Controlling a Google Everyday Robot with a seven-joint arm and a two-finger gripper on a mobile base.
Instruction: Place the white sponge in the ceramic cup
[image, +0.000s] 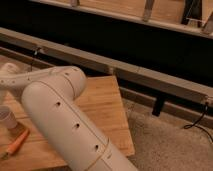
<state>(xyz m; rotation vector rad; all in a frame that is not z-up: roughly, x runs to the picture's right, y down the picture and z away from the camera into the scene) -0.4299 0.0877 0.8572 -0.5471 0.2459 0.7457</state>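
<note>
The arm (65, 125) crosses the wooden surface (102, 107) leftward, its end effector beyond the picture's left edge (state cannot be told). The ceramic cup (5, 118) stands at that edge, near an orange tool (16, 143). Open wood runs to the table's right edge.

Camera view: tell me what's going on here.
A white robot arm reaches left across a wooden table and fills the foreground. Its gripper is not in view, somewhere past the picture's left edge, so what it holds cannot be told. A cup stands on the table at that edge, with an orange object lying just in front of it. No sponge shows.
</note>
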